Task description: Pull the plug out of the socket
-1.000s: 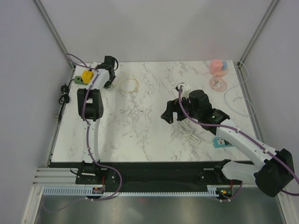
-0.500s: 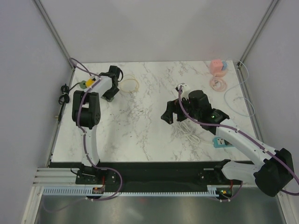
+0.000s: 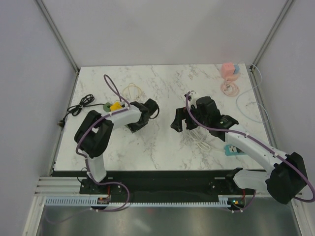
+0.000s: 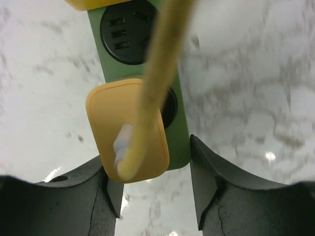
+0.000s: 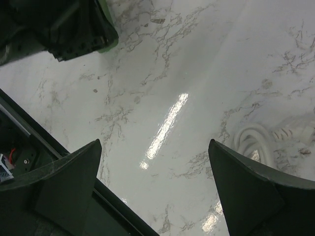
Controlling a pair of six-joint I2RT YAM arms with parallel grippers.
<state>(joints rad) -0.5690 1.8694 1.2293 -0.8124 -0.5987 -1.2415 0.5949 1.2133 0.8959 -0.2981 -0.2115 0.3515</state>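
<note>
A green socket strip (image 4: 179,123) lies on the marble with a yellow plug (image 4: 103,128) pushed into its near outlet, and a yellow cable (image 4: 157,59) rises from the plug. My left gripper (image 4: 150,157) straddles that end of the strip, its fingers (image 4: 206,182) pressed against the strip's sides. From above, only the strip's far end (image 3: 106,105) and a yellow piece (image 3: 116,105) show beside the left arm, whose gripper (image 3: 141,117) sits mid-table. My right gripper (image 3: 178,120) hovers wide open over bare marble (image 5: 162,113), holding nothing.
A yellow cable coil (image 3: 132,90) lies behind the left gripper. A black cable (image 3: 78,104) trails left off the strip. White cable (image 3: 197,137) and a white plug (image 3: 192,92) lie under the right arm. A teal strip (image 3: 234,149) and a pink socket (image 3: 229,70) sit at the right.
My left arm swung from the far left corner toward the table's middle, and the green strip with its yellow plug came along. The right arm barely moved.
</note>
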